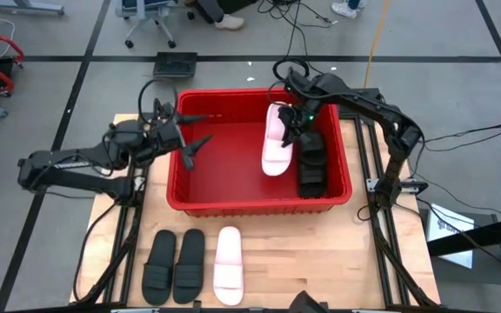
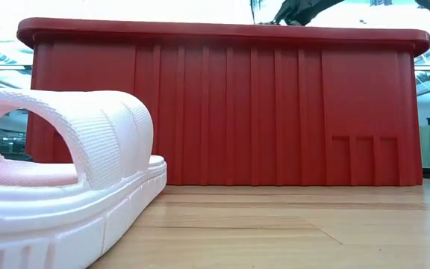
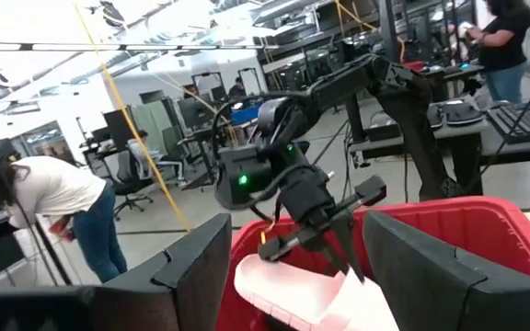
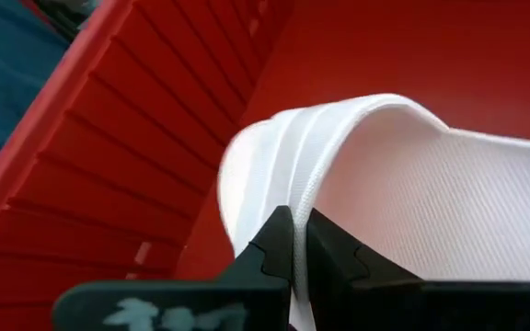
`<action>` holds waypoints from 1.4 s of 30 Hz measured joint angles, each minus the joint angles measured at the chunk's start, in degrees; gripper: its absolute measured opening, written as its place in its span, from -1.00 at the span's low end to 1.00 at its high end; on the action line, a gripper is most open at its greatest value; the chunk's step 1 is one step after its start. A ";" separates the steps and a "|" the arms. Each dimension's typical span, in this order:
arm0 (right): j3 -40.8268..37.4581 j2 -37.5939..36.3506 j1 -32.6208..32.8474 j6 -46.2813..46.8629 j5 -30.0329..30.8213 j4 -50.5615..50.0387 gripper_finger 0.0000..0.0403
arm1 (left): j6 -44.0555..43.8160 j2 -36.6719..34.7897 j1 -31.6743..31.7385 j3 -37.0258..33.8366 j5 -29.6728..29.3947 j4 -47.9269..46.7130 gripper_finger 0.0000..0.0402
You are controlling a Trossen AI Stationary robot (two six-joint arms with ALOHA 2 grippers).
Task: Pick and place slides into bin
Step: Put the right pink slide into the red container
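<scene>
The red bin (image 1: 233, 198) stands mid-table; its wall also shows in the low view (image 2: 230, 112). My right gripper (image 1: 290, 124) is inside the bin, shut on a pale pink slide (image 1: 276, 143). Two black slides (image 1: 311, 165) lie stacked at the bin's right wall. Two black slides (image 1: 174, 265) and a pale slide (image 1: 227, 265) lie on their soles on the table near the front edge; the pale one fills the low view's left (image 2: 66, 179). My left gripper (image 1: 197, 130) hangs open and empty over the bin's left part. My right gripper pinches the edge of the pale slide's wide strap (image 4: 288, 198) between its two fingers (image 4: 274, 241). The fingers come from above, from the bin's right side. The slide hangs below them inside the bin (image 3: 302, 294); whether its lower end touches the bin floor, I cannot tell.
The bin's left half shows a bare red floor (image 1: 220, 165). The wooden table (image 1: 364, 252) has free room at the front right. People, chairs and desks stand in the room beyond the table (image 3: 53, 211).
</scene>
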 joint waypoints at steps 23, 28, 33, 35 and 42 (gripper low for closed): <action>-1.66 9.81 0.13 -5.59 -4.29 -1.43 -0.98 | -2.08 0.55 8.38 0.00 7.96 -2.01 0.26; -5.16 9.82 0.13 -5.67 -4.29 1.53 -0.98 | -1.95 0.55 8.38 0.00 7.94 -1.99 0.26; -9.22 9.82 0.13 -4.11 -4.32 7.15 -0.98 | -1.68 0.55 8.38 0.00 7.91 -1.95 0.26; -10.59 9.82 0.13 -3.86 -4.32 9.04 -0.98 | -1.68 0.55 8.38 0.00 7.91 -1.93 0.26; -14.38 9.85 0.13 -0.85 -4.10 14.10 -0.98 | -1.68 0.55 8.38 0.00 7.89 -1.93 0.26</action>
